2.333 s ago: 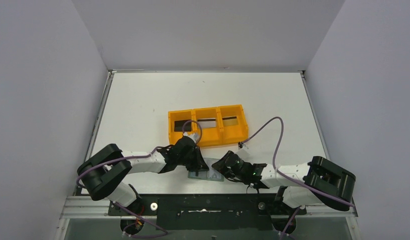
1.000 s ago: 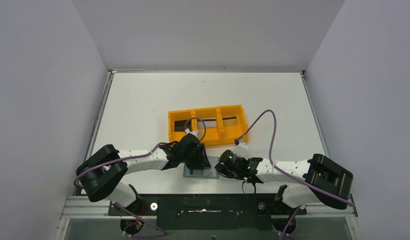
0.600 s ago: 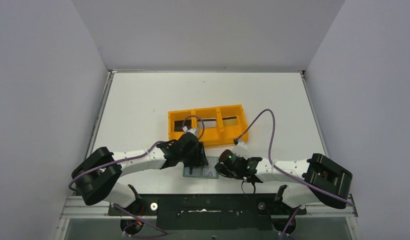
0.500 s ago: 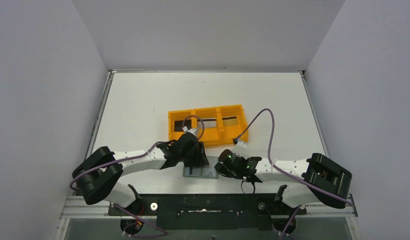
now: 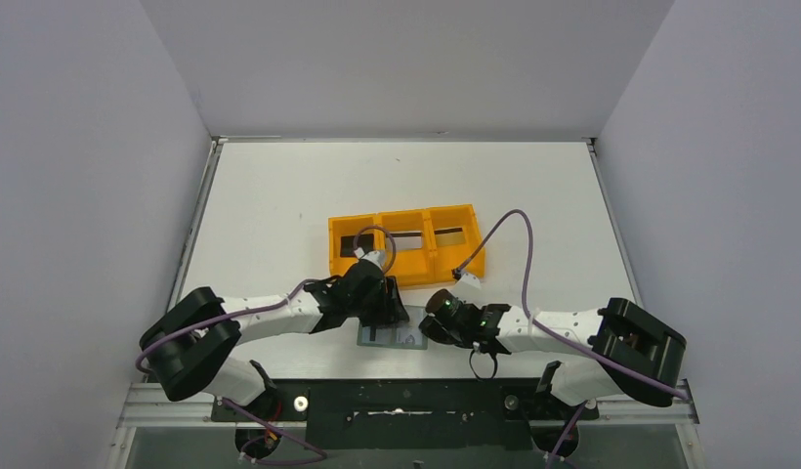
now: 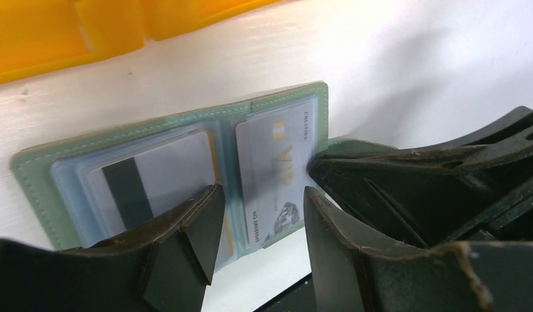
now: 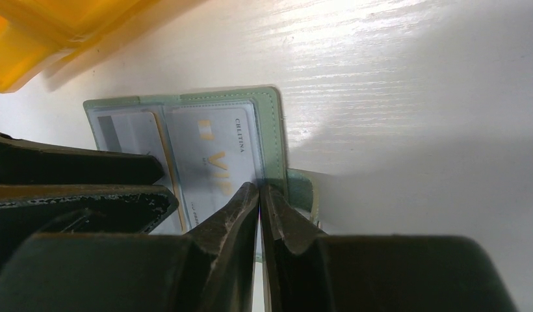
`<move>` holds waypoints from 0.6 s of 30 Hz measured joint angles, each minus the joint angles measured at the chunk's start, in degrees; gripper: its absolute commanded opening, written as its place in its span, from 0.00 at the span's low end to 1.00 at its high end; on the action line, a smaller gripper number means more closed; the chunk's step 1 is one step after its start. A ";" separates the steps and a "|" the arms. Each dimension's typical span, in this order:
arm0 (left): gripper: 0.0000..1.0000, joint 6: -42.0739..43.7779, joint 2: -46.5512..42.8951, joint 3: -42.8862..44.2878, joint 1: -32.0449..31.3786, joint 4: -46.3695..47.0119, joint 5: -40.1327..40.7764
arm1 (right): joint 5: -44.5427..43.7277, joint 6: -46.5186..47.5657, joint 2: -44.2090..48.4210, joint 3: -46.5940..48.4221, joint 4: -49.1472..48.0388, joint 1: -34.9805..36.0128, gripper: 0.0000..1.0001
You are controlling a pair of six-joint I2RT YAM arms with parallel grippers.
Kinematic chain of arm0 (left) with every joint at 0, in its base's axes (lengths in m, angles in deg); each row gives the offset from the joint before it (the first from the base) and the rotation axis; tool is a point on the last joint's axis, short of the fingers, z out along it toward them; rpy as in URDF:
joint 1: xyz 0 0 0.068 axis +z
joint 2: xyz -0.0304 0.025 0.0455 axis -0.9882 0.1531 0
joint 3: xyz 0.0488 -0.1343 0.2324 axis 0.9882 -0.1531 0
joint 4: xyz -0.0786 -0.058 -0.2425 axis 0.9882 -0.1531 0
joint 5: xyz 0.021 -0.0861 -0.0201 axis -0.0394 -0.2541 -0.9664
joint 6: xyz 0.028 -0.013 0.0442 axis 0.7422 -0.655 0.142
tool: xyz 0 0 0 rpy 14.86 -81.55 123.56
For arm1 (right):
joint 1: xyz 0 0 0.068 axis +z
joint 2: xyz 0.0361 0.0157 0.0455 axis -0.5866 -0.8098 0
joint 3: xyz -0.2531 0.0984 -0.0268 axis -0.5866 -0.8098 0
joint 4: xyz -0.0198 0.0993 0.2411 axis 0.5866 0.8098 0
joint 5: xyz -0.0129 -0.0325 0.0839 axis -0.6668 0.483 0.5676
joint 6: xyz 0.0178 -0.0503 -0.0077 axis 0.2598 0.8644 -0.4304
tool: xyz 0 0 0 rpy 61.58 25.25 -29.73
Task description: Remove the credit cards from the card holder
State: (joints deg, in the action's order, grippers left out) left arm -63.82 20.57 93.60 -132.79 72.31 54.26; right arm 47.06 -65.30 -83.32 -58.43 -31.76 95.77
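Note:
The card holder [image 5: 381, 338] lies open near the table's front edge, grey-green border [image 6: 36, 175] and pale blue pockets up. Its right pocket holds a silvery grey card [image 6: 277, 149] marked VIP. Its left pocket holds a pale card with a black stripe [image 6: 153, 175], with a tan edge behind it. My left gripper [image 6: 260, 198] is open, its fingers over the holder either side of the fold. My right gripper [image 7: 259, 190] is shut on the silvery card's [image 7: 212, 149] right edge, by the holder's tab [image 7: 306, 188].
An orange three-compartment tray [image 5: 406, 271] stands just behind the holder, with dark flat shapes in its compartments; it also shows in the left wrist view [image 6: 56, 32]. The black rail at the table's front edge [image 5: 397, 396] runs close below the holder.
My right gripper has stayed at the holder's right edge. My left gripper has shifted slightly back and stays over the holder, which has slid a little left.

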 measured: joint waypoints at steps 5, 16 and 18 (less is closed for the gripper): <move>0.43 -2.25 2.49 -1.11 0.02 4.70 -2.47 | 1.25 0.42 -0.17 0.00 -0.13 -0.63 0.08; 0.37 -8.92 0.90 -9.07 -0.13 17.22 -1.81 | 2.34 0.46 -0.31 -0.55 -1.01 -0.94 0.08; 0.26 -8.90 0.87 -9.09 -0.13 16.94 -1.53 | 2.56 0.57 -0.28 -0.85 -1.46 -1.01 0.08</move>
State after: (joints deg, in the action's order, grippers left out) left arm -72.72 21.44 84.51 -132.92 89.25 52.73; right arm 49.62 -64.73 -83.60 -59.28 -33.23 94.77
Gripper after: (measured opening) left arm 0.382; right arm 0.084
